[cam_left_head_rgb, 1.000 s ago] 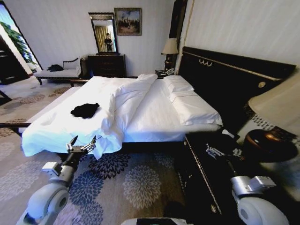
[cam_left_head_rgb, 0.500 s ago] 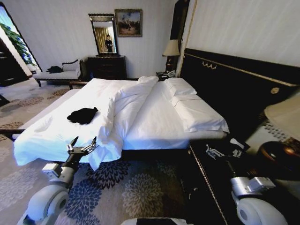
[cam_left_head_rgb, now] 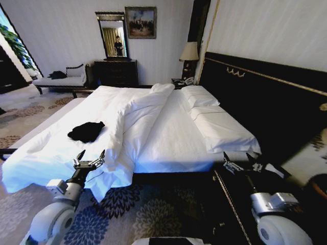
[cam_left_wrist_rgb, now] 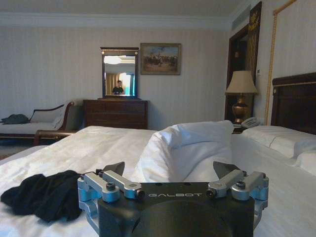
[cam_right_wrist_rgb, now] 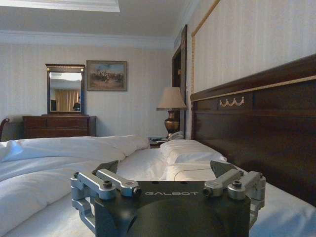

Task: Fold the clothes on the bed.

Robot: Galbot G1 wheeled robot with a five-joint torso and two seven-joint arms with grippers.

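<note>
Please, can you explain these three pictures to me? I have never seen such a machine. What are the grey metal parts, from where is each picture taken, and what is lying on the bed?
This is a wheeled robot with two arms. Each arm ends in a grasping tool with two fingers.

The head view looks down from the robot's head. The left tool is held at the near edge of the bed, open and empty. The right tool is held near the bedside cabinet, also open and empty.

The other two pictures come from cameras on the wrists, looking over each tool across the bed: the left tool and the right tool.

On the white duvet lies a crumpled black T-shirt, beyond the left tool. White pillows lie by the dark headboard. Nothing is held.
</note>
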